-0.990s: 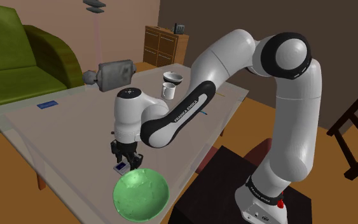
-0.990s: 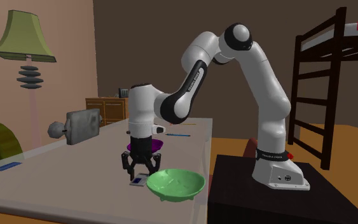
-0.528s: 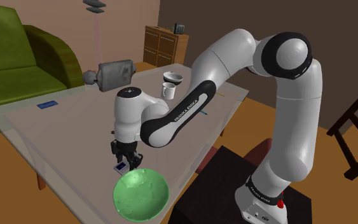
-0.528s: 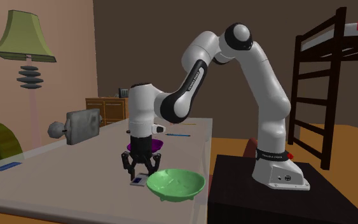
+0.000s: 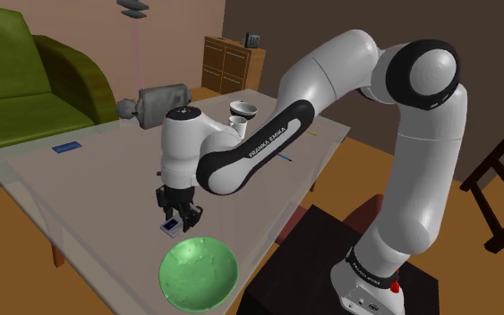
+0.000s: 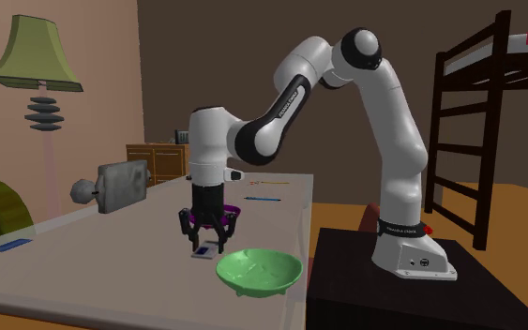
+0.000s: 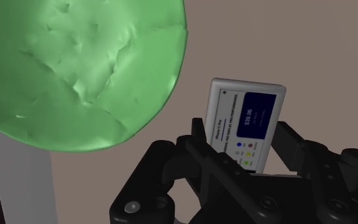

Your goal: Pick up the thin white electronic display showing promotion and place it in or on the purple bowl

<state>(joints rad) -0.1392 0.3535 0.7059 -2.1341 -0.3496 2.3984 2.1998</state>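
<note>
A thin white display (image 7: 247,118) with a blue price panel stands clasped between my gripper's (image 7: 242,139) black fingers. In the shoulder view the gripper (image 5: 176,217) hangs shut on the display (image 5: 167,231) just above the glass table (image 5: 80,183), right behind a green bowl (image 5: 196,273). From the second exterior view the display (image 6: 200,251) sticks out below the gripper (image 6: 205,232). A purple bowl (image 6: 233,208) peeks out behind the gripper there, mostly hidden by it. The green bowl (image 7: 75,63) lies close beside the held display.
A grey boxy appliance (image 5: 160,104) stands at the table's far side. A white mug (image 5: 237,127) and a dark bowl (image 5: 243,109) sit behind the arm. A blue flat item (image 5: 65,147) lies toward the green sofa (image 5: 17,89). A pen (image 6: 263,198) lies near the table edge.
The gripper has risen a little from the table, carrying the display up with it. The arm's elbow and upper links have lifted and swung slightly.
</note>
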